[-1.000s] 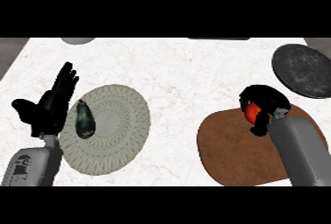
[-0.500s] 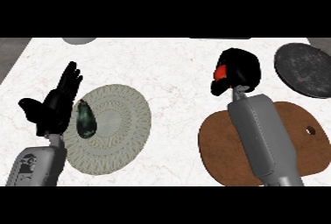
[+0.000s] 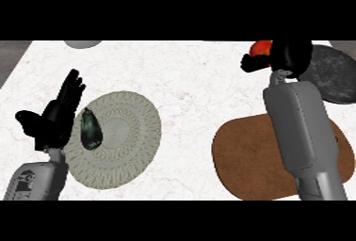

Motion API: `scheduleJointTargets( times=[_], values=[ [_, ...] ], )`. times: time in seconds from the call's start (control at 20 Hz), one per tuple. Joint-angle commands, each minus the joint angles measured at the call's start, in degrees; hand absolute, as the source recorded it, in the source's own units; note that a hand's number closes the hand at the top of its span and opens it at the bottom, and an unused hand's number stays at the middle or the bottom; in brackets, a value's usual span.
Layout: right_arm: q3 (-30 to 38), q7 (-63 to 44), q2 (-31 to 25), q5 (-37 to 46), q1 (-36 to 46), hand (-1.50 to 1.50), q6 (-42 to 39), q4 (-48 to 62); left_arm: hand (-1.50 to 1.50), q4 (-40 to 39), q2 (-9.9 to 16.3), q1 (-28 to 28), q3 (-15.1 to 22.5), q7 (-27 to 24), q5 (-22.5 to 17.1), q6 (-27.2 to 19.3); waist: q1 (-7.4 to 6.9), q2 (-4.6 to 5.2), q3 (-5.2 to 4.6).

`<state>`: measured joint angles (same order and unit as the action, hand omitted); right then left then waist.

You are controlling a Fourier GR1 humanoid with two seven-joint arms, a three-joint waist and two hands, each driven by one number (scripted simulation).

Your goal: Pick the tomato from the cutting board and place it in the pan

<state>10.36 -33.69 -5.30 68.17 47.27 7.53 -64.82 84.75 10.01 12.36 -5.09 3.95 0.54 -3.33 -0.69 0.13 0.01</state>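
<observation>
— So where is the tomato [image 3: 261,47] at this moment?
— Inside the right robot hand [image 3: 287,55], whose fingers are curled round it, at the left rim of the dark pan [image 3: 335,75]. The brown cutting board [image 3: 254,157] lies under the grey forearm.
— And the left robot hand [image 3: 54,117]?
— It rests open, fingers up, beside the woven plate [image 3: 128,136] on the tabletop [image 3: 188,80].

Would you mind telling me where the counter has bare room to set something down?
The widest bare patch runs down the middle, between the woven plate and the cutting board, and along the back. It is crowded at the far right, where the right hand holds the tomato beside the pan. The left hand rests beside the plate.
</observation>
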Motion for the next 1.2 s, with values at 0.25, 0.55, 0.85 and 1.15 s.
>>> scheduleJointTargets(
  times=[0.25, 0.55, 0.85, 1.15],
  values=[
    [12.94, 12.67, -13.7, -10.88, 2.63, 1.5, 6.42, 12.46, 0.0, -0.7, 0.67, 2.77, -1.02, 2.0, -0.52, 0.21, -0.03, 0.28, 0.03],
    [16.78, 23.93, -20.64, -10.44, 1.39, 1.5, 17.37, 28.83, 0.0, -3.94, 0.0, 4.8, -0.83, -0.33, -0.19, 0.38, -1.02, 0.87, 0.1],
    [19.27, 27.85, -31.39, -7.88, 1.4, 1.5, 21.02, 39.17, 0.0, -0.59, -1.31, 3.86, 1.54, 0.32, 0.84, 0.1, -3.18, 1.75, 0.3],
    [22.84, 33.61, -33.45, -10.88, 0.82, 1.5, 24.78, 46.06, 0.0, -0.99, -0.75, 4.04, 0.78, 0.09, 0.35, 0.54, -3.84, 2.03, 0.41]
  ],
)
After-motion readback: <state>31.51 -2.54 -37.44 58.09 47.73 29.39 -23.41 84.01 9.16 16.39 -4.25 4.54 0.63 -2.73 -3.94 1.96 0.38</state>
